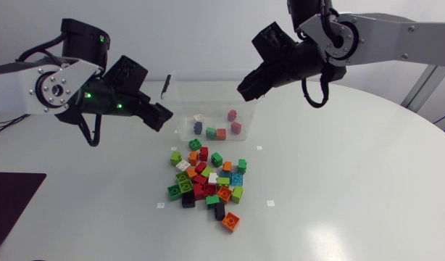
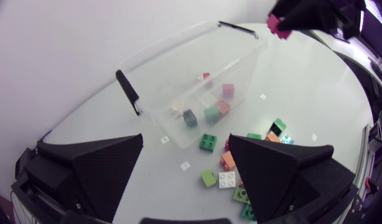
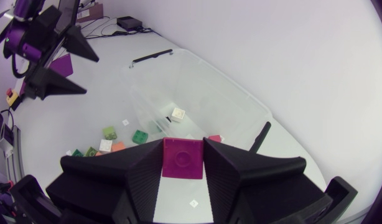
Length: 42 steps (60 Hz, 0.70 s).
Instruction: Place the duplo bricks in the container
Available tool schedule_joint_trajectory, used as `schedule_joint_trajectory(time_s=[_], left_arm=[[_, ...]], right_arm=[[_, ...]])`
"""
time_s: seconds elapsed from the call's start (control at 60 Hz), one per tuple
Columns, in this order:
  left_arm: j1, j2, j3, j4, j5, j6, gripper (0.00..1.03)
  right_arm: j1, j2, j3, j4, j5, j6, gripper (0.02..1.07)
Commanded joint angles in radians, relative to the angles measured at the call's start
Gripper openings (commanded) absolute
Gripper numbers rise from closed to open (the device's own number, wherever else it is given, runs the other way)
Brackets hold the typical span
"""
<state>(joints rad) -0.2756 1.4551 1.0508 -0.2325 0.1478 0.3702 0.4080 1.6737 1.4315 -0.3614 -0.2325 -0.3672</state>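
A magenta brick (image 3: 181, 158) is clamped from both sides between the two fingers of the right gripper (image 1: 246, 88), firmly enough, it may be judged, that it cannot slip while being carried. The gripper is held high at the right end of the clear container (image 2: 172, 51), over or just beside its rim. This position seems chosen so that the brick can be let fall straight inside rather than tossed. A handful of bricks (image 1: 217, 129) are seen lying on the container's floor, so the task is judged begun but far from done. The main pile (image 1: 208, 183) of green, red, orange, white and black bricks is spread on the table (image 1: 338, 181) just in front of the container. The left gripper (image 2: 186, 146) is held with its fingers spread wide and nothing between them, raised beside the container's left end and pointed towards the pile — presumably kept ready for the next pick and out of the right arm's way. No lid is fitted, and a black handle (image 2: 129, 93) is seen at the container's short end, so the opening is left free. A release too close to the wall might be expected to send the brick bouncing out — a drop nearer the middle would be safer.
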Motion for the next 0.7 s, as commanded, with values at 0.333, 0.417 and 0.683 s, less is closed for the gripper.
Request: schedule_joint_trajectory(time_s=[0.333, 0.417, 0.683], left_arm=[[-0.051, -0.029, -0.219, -0.021, 0.038, 0.18, 0.95], [-0.053, -0.029, -0.242, -0.028, 0.039, 0.211, 0.95], [-0.06, 0.027, -0.287, -0.091, 0.05, 0.326, 0.95]], right_arm=[[-0.018, 0.189, 0.167, 0.101, 0.013, 0.076, 0.28], [-0.011, 0.207, 0.184, 0.116, 0.019, 0.082, 0.29], [-0.001, 0.327, 0.305, 0.116, 0.053, 0.086, 0.29]])
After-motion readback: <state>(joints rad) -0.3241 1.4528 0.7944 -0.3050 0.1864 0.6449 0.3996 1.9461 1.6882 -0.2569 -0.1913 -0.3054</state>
